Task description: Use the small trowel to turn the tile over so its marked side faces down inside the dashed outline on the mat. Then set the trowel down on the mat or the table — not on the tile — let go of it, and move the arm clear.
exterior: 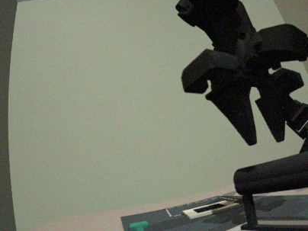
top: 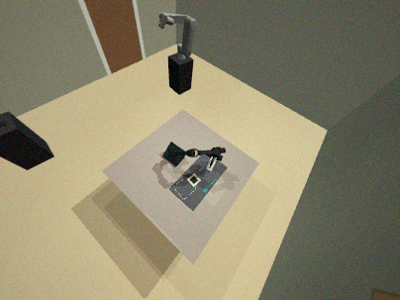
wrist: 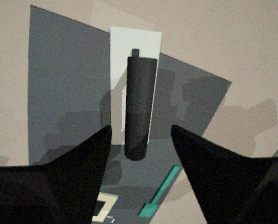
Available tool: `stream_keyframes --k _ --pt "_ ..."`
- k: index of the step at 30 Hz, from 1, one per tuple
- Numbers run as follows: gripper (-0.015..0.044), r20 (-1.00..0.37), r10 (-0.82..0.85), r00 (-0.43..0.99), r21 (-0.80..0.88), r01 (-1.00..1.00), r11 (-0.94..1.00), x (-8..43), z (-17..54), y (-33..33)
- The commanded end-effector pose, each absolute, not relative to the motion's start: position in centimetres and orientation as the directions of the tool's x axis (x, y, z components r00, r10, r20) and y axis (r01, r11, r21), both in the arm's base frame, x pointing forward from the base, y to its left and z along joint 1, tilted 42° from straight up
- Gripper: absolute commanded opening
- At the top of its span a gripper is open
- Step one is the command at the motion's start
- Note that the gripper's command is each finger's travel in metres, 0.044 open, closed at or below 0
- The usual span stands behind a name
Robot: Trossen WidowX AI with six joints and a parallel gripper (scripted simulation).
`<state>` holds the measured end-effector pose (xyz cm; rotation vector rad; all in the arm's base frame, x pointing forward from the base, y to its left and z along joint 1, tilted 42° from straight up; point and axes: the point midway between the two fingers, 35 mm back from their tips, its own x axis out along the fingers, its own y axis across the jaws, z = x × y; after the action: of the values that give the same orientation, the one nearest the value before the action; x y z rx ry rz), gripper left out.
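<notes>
The trowel, with a thick black handle raised over a pale flat blade, rests on the dark mat. My gripper is open above the trowel. Its fingers stand on either side of the handle in the wrist view, apart from it. The tile lies flat on the mat, cream with a dark rectangle showing on top. It is beside or partly over the dashed outline; the exact overlap is unclear. The wrist view cuts the tile off.
A green T-shaped piece lies on the mat near the tile. My arm's dark base stands beside the mat. A grey arm on a black block stands farther back, and another black block is at the left.
</notes>
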<state>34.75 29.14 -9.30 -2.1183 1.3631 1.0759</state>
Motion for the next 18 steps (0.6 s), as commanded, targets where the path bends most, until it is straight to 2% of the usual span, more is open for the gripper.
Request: stream_keyframes --k 1,18 --pt "0.027 -0.779 -0.589 0.216 0.072 -0.902 -0.426 34.81 -9.34 28.81" --pt "0.027 -0.778 -0.589 0.218 -0.277 -0.961 0.01 34.82 -9.35 28.84"
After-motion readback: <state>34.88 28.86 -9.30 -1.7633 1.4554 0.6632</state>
